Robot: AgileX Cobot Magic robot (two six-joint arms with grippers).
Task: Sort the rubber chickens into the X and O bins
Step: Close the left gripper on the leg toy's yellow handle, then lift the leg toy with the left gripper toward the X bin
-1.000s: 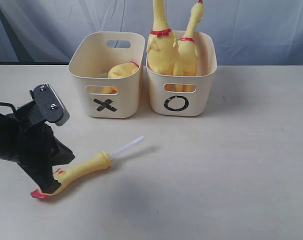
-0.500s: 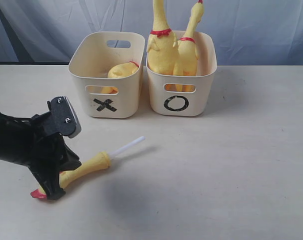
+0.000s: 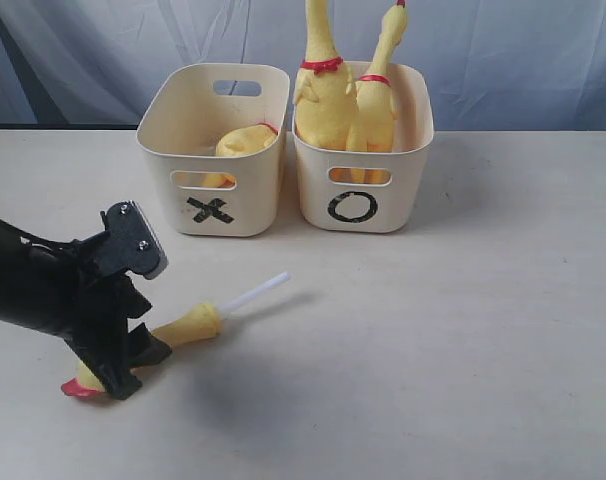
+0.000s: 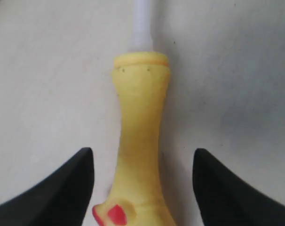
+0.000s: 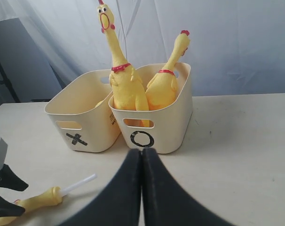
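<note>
A: Where's the neck point(image 3: 186, 326)?
B: Flat on the table point(image 3: 463, 330), in front of the X bin point(image 3: 245, 190) and well apart from it. Red head end is under the left gripper point(image 3: 118, 365), and the white tube point(image 3: 255, 292) points toward the bins.
A: Left jaws?
B: Apart. Wrist view shows the fingers point(image 4: 76, 188) either side of the yellow shaft with table visible in both gaps. Straddling it, not clamped.
A: Right gripper point(image 5: 141, 188)?
B: Pinched together on nothing, parked away from the bins.
A: Bins?
B: Headless body point(image 3: 245, 140) is in X. Two whole chickens point(image 3: 323, 95) stand in the O bin point(image 3: 403, 190), necks above the rim.
A: How will it handle?
B: Probably light, soft hollow rubber. It should squash under the squeeze, but it looks grippy enough not to slip.
A: Where to grab?
B: I'd say the yellow shaft between the head and the ridged end. It's thicker toward the head, so there's more to bite on. Skip the tube, which looks thin and smooth and might pull out.
A: Risk?
B: Held near one end, it may droop or swing when lifted.
</note>
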